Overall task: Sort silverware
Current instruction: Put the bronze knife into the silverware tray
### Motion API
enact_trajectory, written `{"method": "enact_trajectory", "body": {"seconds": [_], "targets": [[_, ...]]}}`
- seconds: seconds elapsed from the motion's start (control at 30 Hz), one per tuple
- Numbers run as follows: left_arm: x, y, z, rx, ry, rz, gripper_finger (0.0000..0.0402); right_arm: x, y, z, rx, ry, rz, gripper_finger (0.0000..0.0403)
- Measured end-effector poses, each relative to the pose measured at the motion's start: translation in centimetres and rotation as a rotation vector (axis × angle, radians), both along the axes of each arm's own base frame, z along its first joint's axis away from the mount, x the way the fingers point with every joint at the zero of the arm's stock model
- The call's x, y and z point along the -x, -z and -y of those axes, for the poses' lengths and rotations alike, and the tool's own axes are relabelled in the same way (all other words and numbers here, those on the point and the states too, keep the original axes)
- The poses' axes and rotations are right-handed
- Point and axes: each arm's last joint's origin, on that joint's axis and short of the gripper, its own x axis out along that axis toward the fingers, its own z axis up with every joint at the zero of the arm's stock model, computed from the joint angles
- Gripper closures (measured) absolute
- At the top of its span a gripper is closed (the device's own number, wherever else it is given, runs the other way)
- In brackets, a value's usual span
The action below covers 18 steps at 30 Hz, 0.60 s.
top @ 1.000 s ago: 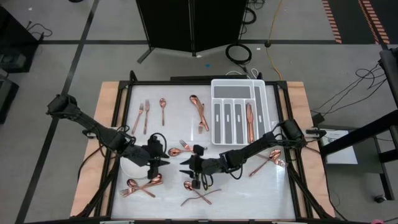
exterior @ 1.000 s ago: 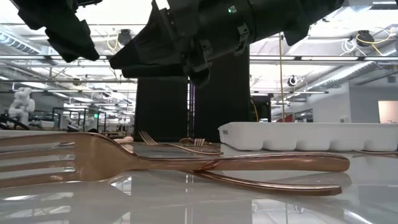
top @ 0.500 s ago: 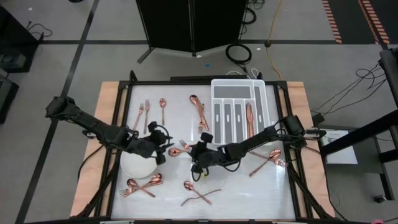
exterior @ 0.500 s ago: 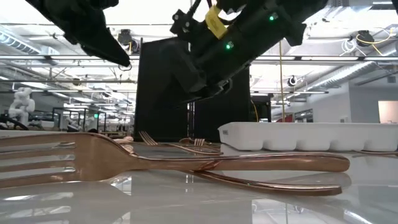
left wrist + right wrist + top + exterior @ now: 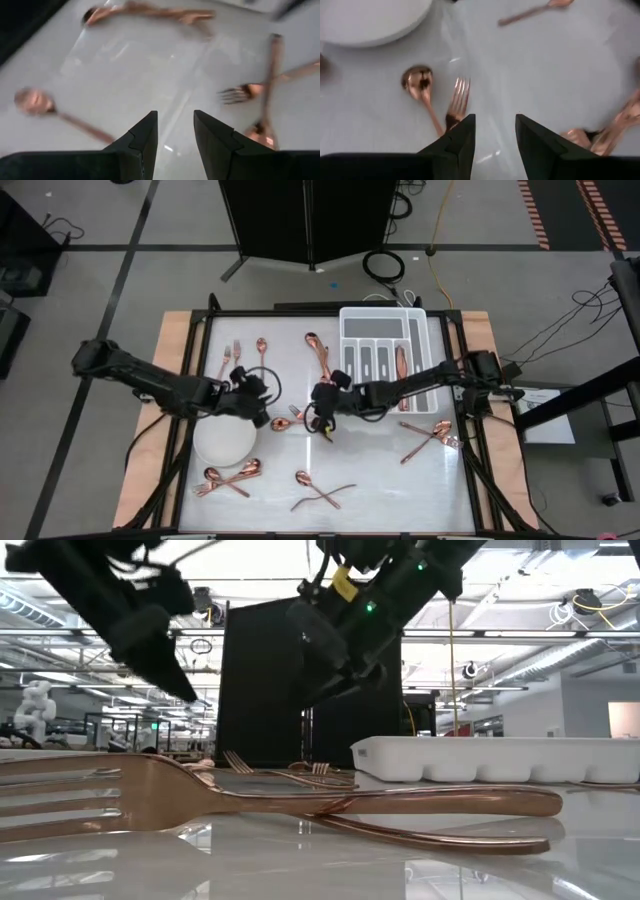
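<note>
Both claws, left [image 5: 268, 402] and right [image 5: 322, 418], hung narrowly parted and empty mid-surface; they risked colliding over the slim copper spoon [image 5: 283, 423]

arms: two, dark, slim, jointed | left gripper [image 5: 262, 397]: black, looped black cable | right gripper [image 5: 322, 406]: black, yellow tag, green light | fingers [image 5: 142, 141]: matte black wedges

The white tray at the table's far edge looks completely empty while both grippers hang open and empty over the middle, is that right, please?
Not quite: the white tray is not empty; the high view shows copper silverware lying in one compartment. The rest holds: left gripper and right gripper hang open and empty over the table's middle.
</note>
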Motion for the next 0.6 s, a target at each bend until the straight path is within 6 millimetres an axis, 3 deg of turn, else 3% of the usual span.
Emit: {"method": "enact_trajectory", "body": {"seconds": [0.23,0.33,0.47,0.6], "targets": [[1.2,1.1,-3.3,0.044,-0.359,-0.019,0.0274,1.0,0.1,0.4,0.001,0.061,-0.093,0.0273],[1.3,1.1,-3.9,0.031,-0.407,-0.016,0.0274,1.3,-0.8,0.9,0.032,0.111,-0.069,0.0273],[0.7,0.7,-4.9,-0.002,-0.404,0.025,0.0274,1.6,-2.0,2.9,0.031,0.156,-0.049,0.0273],[-0.2,0.1,-6.3,-0.002,-0.381,0.097,0.0274,1.9,-2.6,6.3,0.003,0.235,-0.029,0.0273]]}}
